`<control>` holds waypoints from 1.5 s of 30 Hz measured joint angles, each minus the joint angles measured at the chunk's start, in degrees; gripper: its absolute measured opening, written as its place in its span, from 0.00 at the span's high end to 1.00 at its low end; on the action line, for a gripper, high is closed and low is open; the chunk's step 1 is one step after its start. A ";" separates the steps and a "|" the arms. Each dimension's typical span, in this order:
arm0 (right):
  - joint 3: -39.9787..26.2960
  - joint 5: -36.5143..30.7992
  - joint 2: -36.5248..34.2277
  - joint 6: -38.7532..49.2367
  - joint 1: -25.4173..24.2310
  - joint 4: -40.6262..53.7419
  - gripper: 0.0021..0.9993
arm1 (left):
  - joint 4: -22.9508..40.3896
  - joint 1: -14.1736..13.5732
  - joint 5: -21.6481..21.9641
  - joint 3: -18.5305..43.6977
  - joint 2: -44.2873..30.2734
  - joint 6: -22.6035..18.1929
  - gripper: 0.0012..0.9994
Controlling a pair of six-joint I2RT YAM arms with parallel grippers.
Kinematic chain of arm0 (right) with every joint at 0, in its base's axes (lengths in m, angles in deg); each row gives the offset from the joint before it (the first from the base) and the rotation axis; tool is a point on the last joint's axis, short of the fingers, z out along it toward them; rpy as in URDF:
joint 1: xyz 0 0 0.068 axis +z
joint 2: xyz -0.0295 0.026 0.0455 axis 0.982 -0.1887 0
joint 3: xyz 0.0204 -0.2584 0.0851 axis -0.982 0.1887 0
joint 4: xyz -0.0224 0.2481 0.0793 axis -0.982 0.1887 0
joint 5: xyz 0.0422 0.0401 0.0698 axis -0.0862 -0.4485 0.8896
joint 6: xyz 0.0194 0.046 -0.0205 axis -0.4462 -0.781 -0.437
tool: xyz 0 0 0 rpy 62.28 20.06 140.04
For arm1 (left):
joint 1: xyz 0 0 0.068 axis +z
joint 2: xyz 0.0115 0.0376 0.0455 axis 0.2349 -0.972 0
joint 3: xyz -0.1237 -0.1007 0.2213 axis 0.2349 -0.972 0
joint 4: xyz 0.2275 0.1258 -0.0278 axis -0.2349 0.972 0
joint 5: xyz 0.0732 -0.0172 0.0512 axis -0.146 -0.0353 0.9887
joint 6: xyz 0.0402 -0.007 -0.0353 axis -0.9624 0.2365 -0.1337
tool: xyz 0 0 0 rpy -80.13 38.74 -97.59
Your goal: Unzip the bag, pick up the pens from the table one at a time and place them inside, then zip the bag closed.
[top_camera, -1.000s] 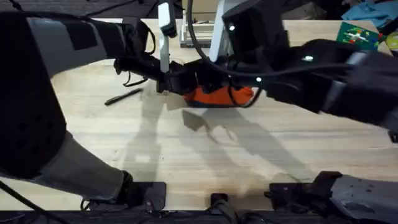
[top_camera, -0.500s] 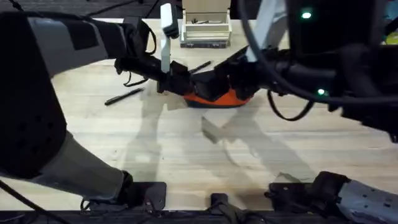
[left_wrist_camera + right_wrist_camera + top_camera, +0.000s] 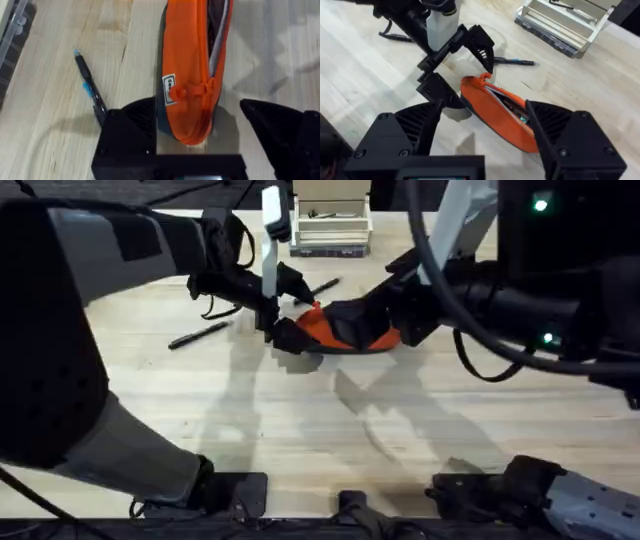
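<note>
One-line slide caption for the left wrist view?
Open left gripper straddling the end of the partly unzipped orange fabric pouch; slim black pen beside it on the wooden table.

Pale plank table (image 3: 300, 430), with orange bag (image 3: 345, 330), two black pens (image 3: 198, 335) (image 3: 322, 285) and a clear box (image 3: 330, 225)

The orange bag (image 3: 192, 75) lies on the counter (image 3: 300, 420) between the left jaws, zipper part open. One black pen (image 3: 90, 87) lies just beside them.
</note>
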 joint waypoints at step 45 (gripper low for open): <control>-15.85 19.73 -9.28 55.67 -13.77 15.59 0.00 | 15.69 14.10 0.22 4.94 24.39 -0.01 0.01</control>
